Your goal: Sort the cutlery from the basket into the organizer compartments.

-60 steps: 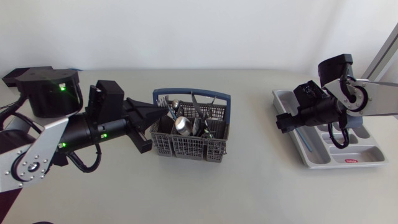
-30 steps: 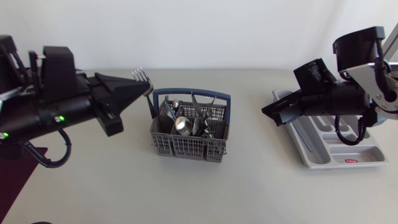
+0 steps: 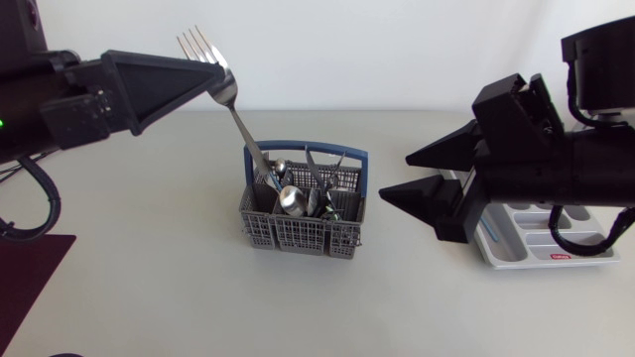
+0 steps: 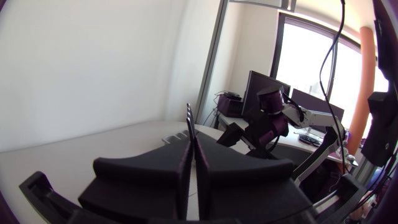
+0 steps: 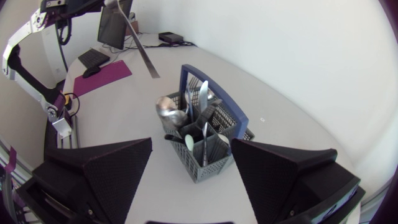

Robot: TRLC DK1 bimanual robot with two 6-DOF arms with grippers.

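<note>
My left gripper (image 3: 205, 76) is high up at the left, shut on a silver fork (image 3: 226, 97). The fork's tines point up and its handle slants down toward the grey basket (image 3: 298, 236), which has a blue handle. In the right wrist view the fork (image 5: 140, 51) hangs clear above the basket (image 5: 211, 163). Several spoons and other cutlery (image 3: 294, 199) stand in the basket. In the left wrist view the fork (image 4: 189, 121) sits edge-on between the shut fingers. My right gripper (image 3: 397, 177) is open and empty to the right of the basket. The grey organizer (image 3: 556, 244) lies at the far right, partly hidden by my right arm.
A dark purple mat (image 3: 25, 273) lies at the table's front left corner and also shows in the right wrist view as a mat (image 5: 102, 74) beyond the basket. Bare tabletop lies in front of the basket and between it and the organizer.
My left gripper has risen up and to the left, lifting the fork out of the basket. My right arm has swung from over the organizer toward the basket, its gripper still open.
</note>
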